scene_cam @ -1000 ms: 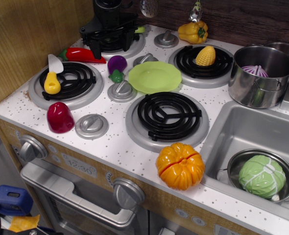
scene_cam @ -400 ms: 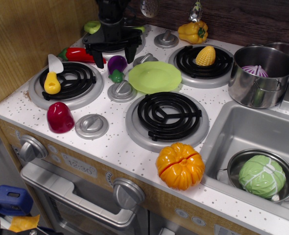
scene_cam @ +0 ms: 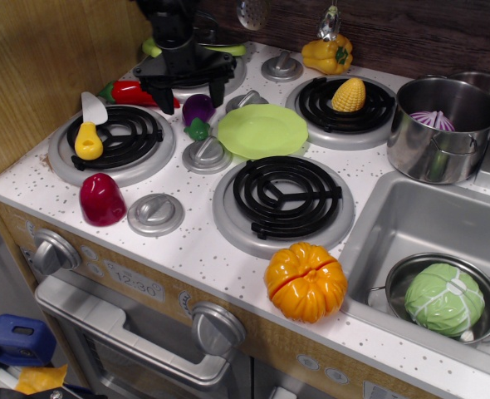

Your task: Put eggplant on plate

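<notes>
The gripper has lowered slightly over the last second, fingers spread wide and empty, hovering just behind the eggplant. Its height is hard to judge from here. That reads as lining up, no grasp yet. One eggplant lies left of centre, just beside the one lime plate, which is bare. Count four burners, one dark-red pepper at lower left, one corn cob.
</notes>
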You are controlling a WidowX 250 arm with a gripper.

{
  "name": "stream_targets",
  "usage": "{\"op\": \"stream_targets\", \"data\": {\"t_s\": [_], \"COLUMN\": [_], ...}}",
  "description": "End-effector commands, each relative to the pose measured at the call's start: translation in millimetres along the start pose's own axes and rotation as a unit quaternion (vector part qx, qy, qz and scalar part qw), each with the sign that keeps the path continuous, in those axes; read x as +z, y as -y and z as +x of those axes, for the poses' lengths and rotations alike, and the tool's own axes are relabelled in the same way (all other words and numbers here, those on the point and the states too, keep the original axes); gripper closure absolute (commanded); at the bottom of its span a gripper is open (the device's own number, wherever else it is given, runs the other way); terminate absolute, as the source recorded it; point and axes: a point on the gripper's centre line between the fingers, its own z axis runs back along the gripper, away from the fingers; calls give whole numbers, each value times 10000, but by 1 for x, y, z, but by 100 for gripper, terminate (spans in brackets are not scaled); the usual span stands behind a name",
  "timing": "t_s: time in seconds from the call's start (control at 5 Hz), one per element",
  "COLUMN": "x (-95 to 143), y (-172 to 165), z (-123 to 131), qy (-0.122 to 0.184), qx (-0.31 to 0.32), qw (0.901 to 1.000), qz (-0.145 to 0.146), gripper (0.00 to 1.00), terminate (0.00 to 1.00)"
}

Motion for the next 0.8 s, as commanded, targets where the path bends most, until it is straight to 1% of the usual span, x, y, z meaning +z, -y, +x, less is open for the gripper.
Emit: {"op": "stream_targets", "data": {"t_s": [0.0, 0.2, 0.6], "x": [10, 3, -9], "y": [-4, -3, -1], "z": [23, 24, 10], "qy": [303, 268, 228], "qx": [-91, -91, -44], "qw": [9993, 9990, 9985], "qz": [-214, -332, -497], "gripper": [0, 0, 0], "terminate": [0, 0, 0]}}
